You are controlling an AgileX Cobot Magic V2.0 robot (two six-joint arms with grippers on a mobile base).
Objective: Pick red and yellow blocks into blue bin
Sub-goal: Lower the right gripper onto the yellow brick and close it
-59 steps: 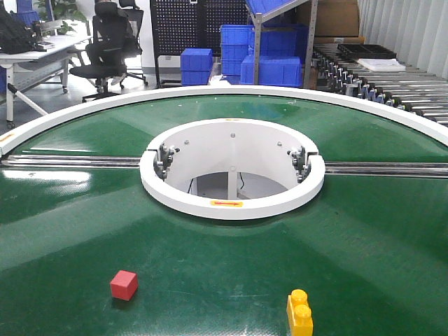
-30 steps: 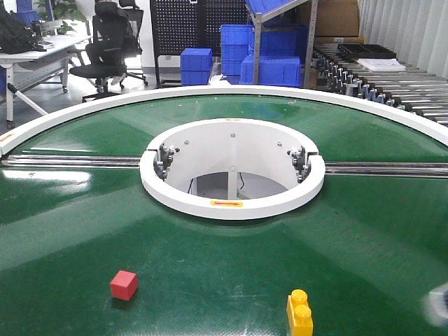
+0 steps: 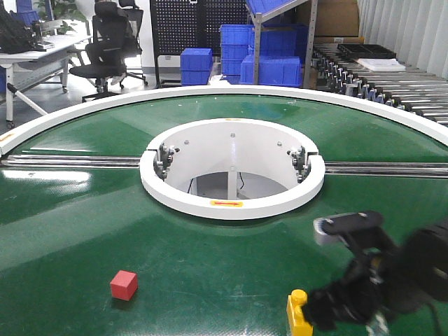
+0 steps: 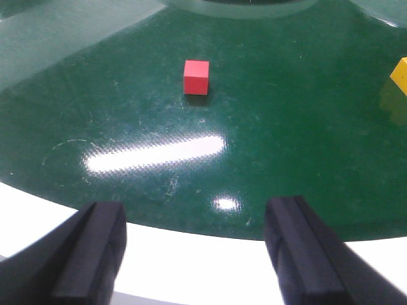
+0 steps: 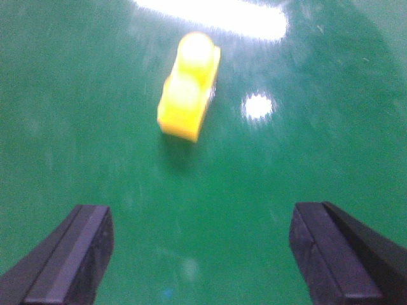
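Note:
A small red cube [image 3: 124, 285] rests on the green belt at the front left, and in the left wrist view the red cube [image 4: 196, 77] lies well ahead of my left gripper [image 4: 195, 251]. That gripper is open and empty over the white rim. The yellow brick [image 3: 298, 311] with two studs stands at the front right, and its edge [image 4: 400, 73] shows at the right of the left wrist view. My right gripper [image 5: 202, 248] hangs open above the belt, short of the yellow brick [image 5: 189, 89]. The blue bin is out of view.
A white ring [image 3: 231, 203] surrounds a hole at the belt's centre, with metal rails [image 3: 70, 161] running out to both sides. The white outer rim [image 4: 210, 267] runs under my left gripper. Stacked blue crates [image 3: 238, 42] and office chairs [image 3: 105, 42] stand far behind.
My right arm has come into the front view from the lower right and now hangs blurred beside the yellow brick. Neither block has moved.

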